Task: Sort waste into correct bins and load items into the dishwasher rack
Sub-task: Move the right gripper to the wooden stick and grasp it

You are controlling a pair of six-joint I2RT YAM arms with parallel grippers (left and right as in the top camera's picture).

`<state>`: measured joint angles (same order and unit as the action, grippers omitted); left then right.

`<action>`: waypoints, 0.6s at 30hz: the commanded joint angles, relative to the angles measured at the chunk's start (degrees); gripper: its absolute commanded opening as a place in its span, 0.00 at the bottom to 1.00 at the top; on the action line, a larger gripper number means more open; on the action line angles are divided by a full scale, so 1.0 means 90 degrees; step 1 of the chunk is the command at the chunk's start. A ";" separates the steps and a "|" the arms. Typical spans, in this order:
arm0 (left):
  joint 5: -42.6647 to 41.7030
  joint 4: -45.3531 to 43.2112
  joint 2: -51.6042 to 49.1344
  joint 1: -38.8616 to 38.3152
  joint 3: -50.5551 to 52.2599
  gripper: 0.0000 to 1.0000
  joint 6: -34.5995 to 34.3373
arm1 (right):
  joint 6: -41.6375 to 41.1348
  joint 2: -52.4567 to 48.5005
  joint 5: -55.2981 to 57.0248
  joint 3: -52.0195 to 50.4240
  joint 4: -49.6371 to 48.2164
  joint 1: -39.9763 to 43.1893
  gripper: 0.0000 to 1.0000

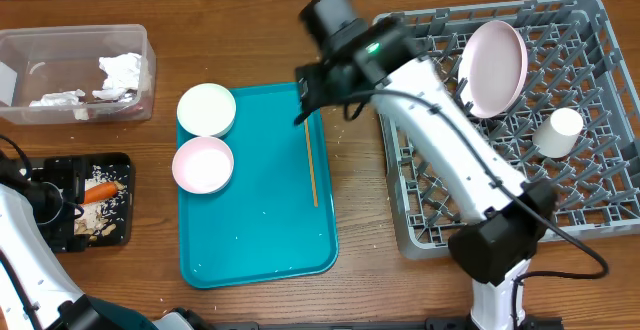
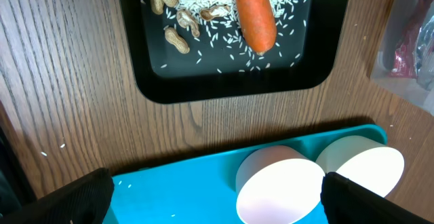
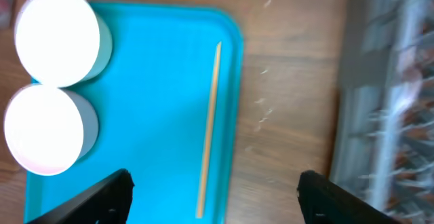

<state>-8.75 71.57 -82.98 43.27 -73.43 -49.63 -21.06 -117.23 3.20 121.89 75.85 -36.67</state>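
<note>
My right gripper (image 3: 213, 180) hangs over the far right side of the large teal plastic serving tray (image 1: 260, 240), fingers spread wide, holding nothing. The thin wooden stick (image 1: 311, 165) lies flat on the tray below it. My left gripper (image 2: 217, 180) is spread and empty too, near the shallow black rectangular tray (image 2: 146, 81) on the left. The pale pink round plate (image 1: 493, 67) leans in the grey plastic rack (image 1: 585, 40) on the right.

Likely a robotics lab, wood-grain table (image 1: 360, 220), mounted arm (image 1: 450, 150)
</note>
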 commanded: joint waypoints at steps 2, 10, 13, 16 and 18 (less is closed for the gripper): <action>0.0066 0.0015 -0.0019 0.0024 0.0029 1.00 -0.0107 | -0.0814 -0.0296 0.0010 -0.0869 -0.0532 -0.0289 0.71; 0.0066 0.0015 -0.0019 0.0024 0.0029 1.00 -0.0107 | -0.0954 -0.0478 -0.0202 -0.2538 -0.2055 -0.0724 0.63; 0.0066 0.0015 -0.0019 0.0024 0.0029 1.00 -0.0107 | -0.0952 -0.0525 -0.0165 -0.2815 -0.2358 -0.0845 0.62; 0.0066 0.0015 -0.0019 0.0024 0.0029 1.00 -0.0107 | -0.0952 -0.0670 -0.0019 -0.2914 -0.2460 -0.0911 0.63; 0.0066 0.0015 -0.0019 0.0024 0.0029 0.99 -0.0107 | -0.0952 -0.0794 0.0078 -0.2951 -0.2511 -0.0928 0.63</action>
<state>-8.75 71.57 -83.00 43.27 -73.41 -49.63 -28.95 -122.61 2.02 96.18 53.98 -44.80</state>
